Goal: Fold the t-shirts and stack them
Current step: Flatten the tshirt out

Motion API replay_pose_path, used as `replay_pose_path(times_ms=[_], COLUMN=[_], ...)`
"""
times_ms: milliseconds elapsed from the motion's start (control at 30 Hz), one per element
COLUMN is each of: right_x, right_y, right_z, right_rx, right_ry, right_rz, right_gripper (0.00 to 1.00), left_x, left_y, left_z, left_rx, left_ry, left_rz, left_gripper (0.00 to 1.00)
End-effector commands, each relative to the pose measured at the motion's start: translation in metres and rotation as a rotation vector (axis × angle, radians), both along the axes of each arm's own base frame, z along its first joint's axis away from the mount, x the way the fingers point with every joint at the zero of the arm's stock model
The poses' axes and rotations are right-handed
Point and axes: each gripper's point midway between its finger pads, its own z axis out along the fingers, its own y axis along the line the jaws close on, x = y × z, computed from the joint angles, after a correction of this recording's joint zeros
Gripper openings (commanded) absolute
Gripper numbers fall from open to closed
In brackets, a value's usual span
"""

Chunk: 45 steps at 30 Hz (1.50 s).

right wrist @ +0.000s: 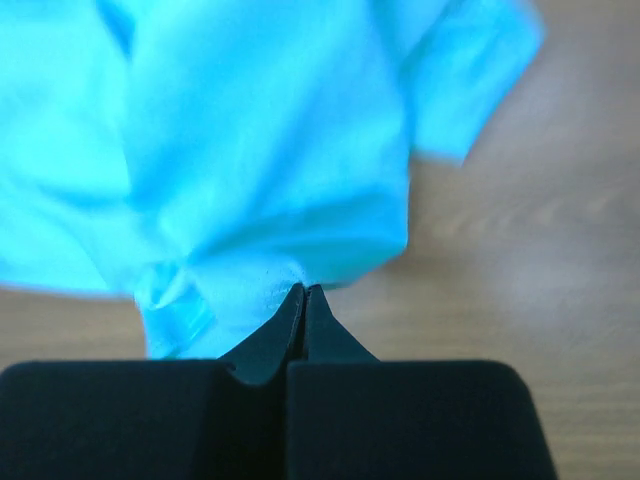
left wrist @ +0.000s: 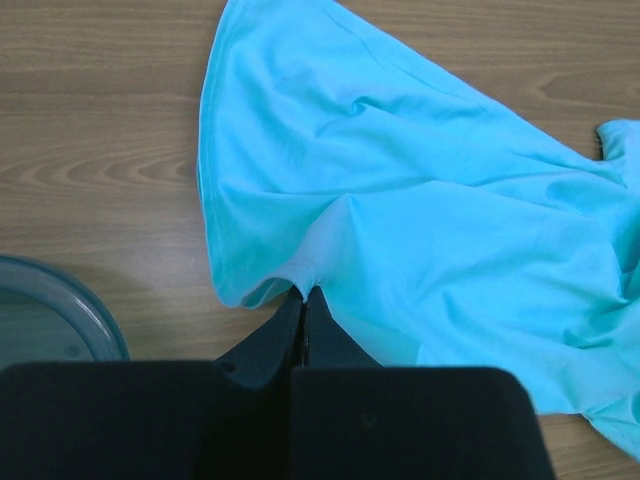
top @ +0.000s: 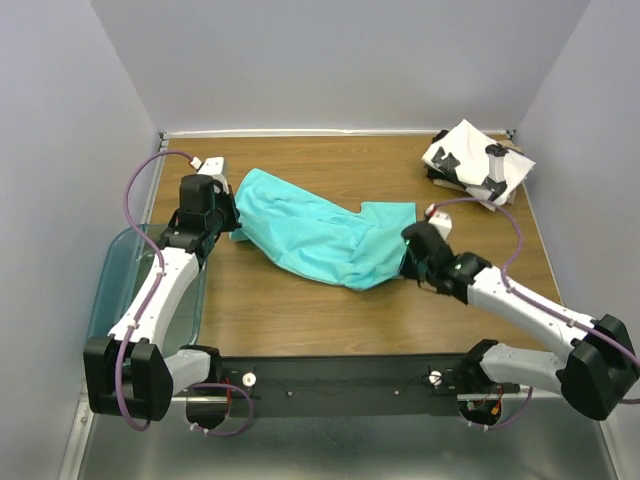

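While the teal shirt (top: pixel 320 235) lies long between them, the left gripper (left wrist: pixel 303 293) and the right gripper (right wrist: pixel 304 289) each pinch one end.

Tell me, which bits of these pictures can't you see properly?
- Top view: the left arm covers much of the see-through teal plastic bin, hiding its inside.
- Top view: the folded white t-shirt with black blotches hides whatever lies under it.
- Right wrist view: the plain teal cloth t-shirt is blurred, so which part the right claw pinches is unclear.
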Motion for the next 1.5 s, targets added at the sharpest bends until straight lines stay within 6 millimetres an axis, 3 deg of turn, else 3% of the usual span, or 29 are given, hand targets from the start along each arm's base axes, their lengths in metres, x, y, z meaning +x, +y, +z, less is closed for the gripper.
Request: replay_pose_path(times_ms=[0, 33, 67, 100, 167, 200, 233, 267, 300, 367, 400, 433, 467, 533, 567, 667, 700, 800, 933, 1033, 1100, 1200, 1233, 1467], right_x=[0.069, 0.086, 0.086, 0.101, 0.114, 0.123, 0.127, 0.127, 0.128, 0.124, 0.119, 0.109, 0.102, 0.087, 0.071, 0.045, 0.027, -0.005, -0.03, -0.023, -0.01, 0.026, 0.048, 0.129], right_y=[-0.028, -0.033, -0.033, -0.034, -0.036, -0.035, -0.036, -0.039, -0.041, -0.047, -0.05, -0.055, -0.058, -0.064, -0.073, -0.085, -0.092, -0.101, -0.108, -0.107, -0.108, -0.1, -0.095, -0.077], right_z=[0.058, 0.08, 0.08, 0.108, 0.141, 0.174, 0.193, 0.209, 0.247, 0.28, 0.3, 0.334, 0.353, 0.384, 0.415, 0.455, 0.479, 0.52, 0.55, 0.553, 0.547, 0.523, 0.505, 0.443], right_rx=[-0.063, -0.06, -0.07, -0.045, -0.045, -0.026, -0.028, -0.025, -0.008, 0.003, 0.016, 0.037, 0.053, 0.069, 0.084, 0.096, 0.12, 0.158, 0.175, 0.161, 0.14, 0.079, 0.035, -0.121], right_ry=[-0.167, -0.21, -0.21, -0.264, -0.332, -0.398, -0.437, -0.466, -0.539, -0.601, -0.641, -0.713, -0.755, -0.829, -0.903, -1.009, -1.071, -1.182, -1.271, -1.269, -1.243, -1.164, -1.111, -0.971], right_rz=[-0.056, -0.063, -0.049, -0.062, -0.058, -0.061, -0.054, -0.06, -0.072, -0.085, -0.086, -0.086, -0.083, -0.071, -0.069, -0.053, -0.054, -0.027, 0.003, -0.005, -0.042, -0.078, -0.092, -0.151], right_gripper=[0.0, 0.0, 0.0, 0.0, 0.0, 0.0, 0.01, 0.0, 0.0, 0.0, 0.0, 0.0, 0.01, 0.0, 0.01, 0.0, 0.0, 0.0, 0.0, 0.0, 0.0, 0.0, 0.0, 0.0], left_x=[0.015, 0.017, 0.019, 0.023, 0.028, 0.032, 0.032, 0.033, 0.031, 0.026, 0.022, 0.015, 0.004, -0.011, -0.029, -0.058, -0.076, -0.109, -0.137, -0.139, -0.126, -0.099, -0.085, 0.01], left_y=[0.003, 0.006, 0.007, 0.007, 0.011, 0.011, 0.014, 0.015, 0.016, 0.016, 0.016, 0.015, 0.016, 0.016, 0.018, 0.015, 0.015, 0.013, 0.01, 0.002, -0.004, -0.012, -0.014, -0.02], left_z=[0.029, 0.032, 0.039, 0.056, 0.084, 0.116, 0.134, 0.169, 0.185, 0.217, 0.232, 0.257, 0.282, 0.303, 0.323, 0.352, 0.367, 0.39, 0.406, 0.407, 0.396, 0.377, 0.362, 0.254], left_rx=[-0.022, -0.021, -0.022, -0.029, -0.038, -0.052, -0.055, -0.068, -0.068, -0.071, -0.071, -0.065, -0.071, -0.069, -0.079, -0.096, -0.104, -0.122, -0.156, -0.181, -0.193, -0.201, -0.199, -0.149], left_ry=[-0.057, -0.058, -0.072, -0.108, -0.168, -0.235, -0.273, -0.343, -0.375, -0.439, -0.469, -0.519, -0.576, -0.635, -0.692, -0.781, -0.828, -0.903, -0.959, -0.963, -0.93, -0.871, -0.834, -0.542], left_rz=[0.041, 0.066, 0.074, 0.078, 0.111, 0.121, 0.137, 0.143, 0.144, 0.133, 0.126, 0.107, 0.101, 0.086, 0.083, 0.044, 0.036, 0.002, -0.033, -0.074, -0.095, -0.119, -0.117, -0.076], left_gripper=[0.0, 0.0, 0.0, 0.0, 0.0, 0.0, 0.0, 0.0, 0.0, 0.0, 0.0, 0.0, 0.0, 0.0, 0.0, 0.0, 0.0, 0.0, 0.0, 0.0, 0.0, 0.0, 0.0, 0.0])
